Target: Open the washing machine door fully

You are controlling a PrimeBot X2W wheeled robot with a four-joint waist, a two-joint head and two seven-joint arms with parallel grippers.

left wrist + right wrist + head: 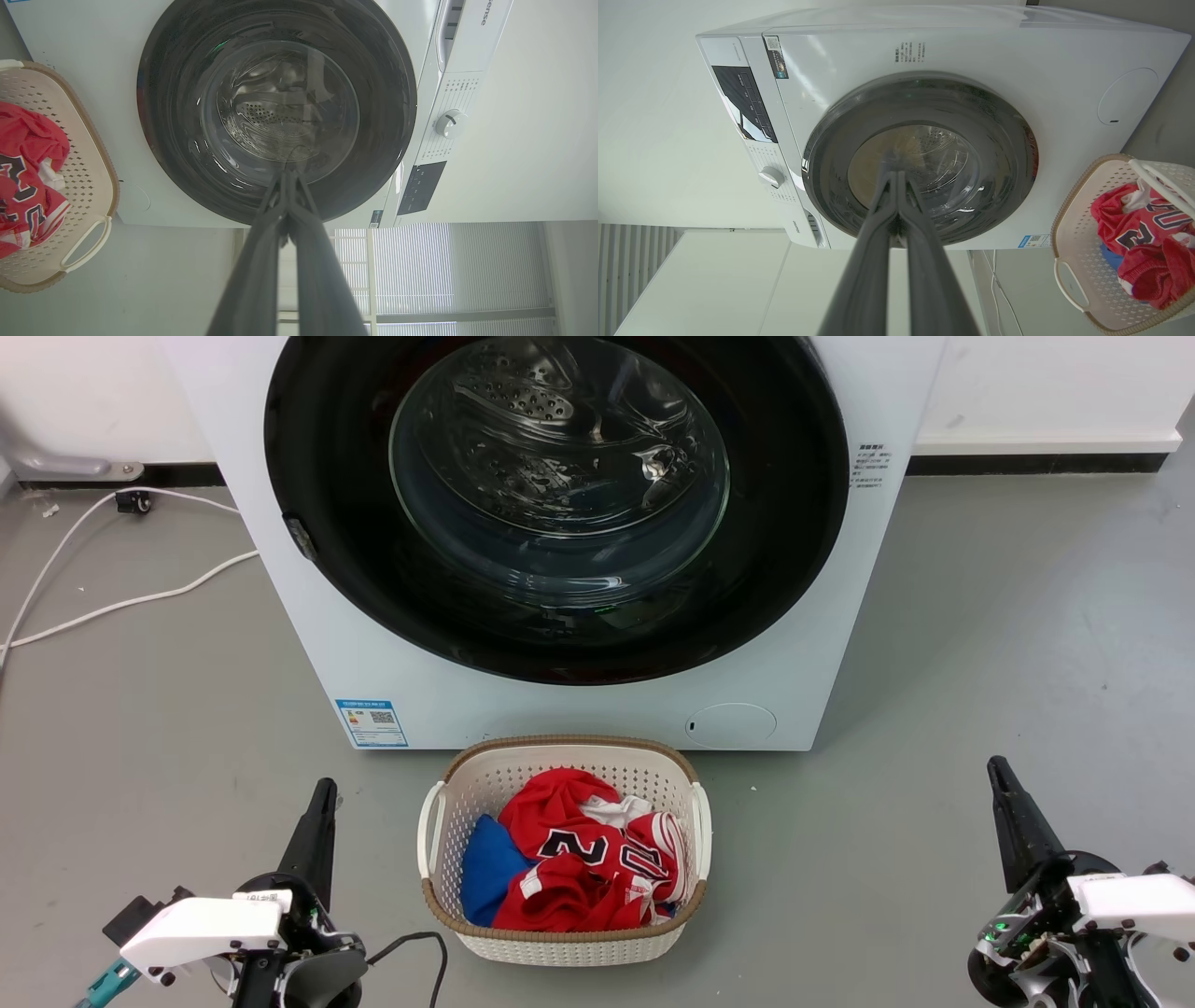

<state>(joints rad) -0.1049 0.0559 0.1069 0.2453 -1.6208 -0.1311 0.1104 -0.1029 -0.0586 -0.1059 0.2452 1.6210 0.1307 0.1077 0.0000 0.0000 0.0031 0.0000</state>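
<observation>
The white washing machine [392, 653] stands straight ahead on the grey floor. Its round glossy black washing machine door [308, 448] lies flat against the front, closed, with the clear glass bowl [560, 476] at its centre and a small latch tab on its left rim. The door [177, 140] and the door [831, 186] also face each wrist camera. My left gripper [323, 791] is at the lower left, fingers together, well short of the machine. At the lower right my right gripper [997, 769] is likewise shut and empty.
A white laundry basket [560, 943] with red and blue clothes sits on the floor just before the machine, between my arms. White cables [121, 602] run over the floor at the left. A black cable lies near my left arm.
</observation>
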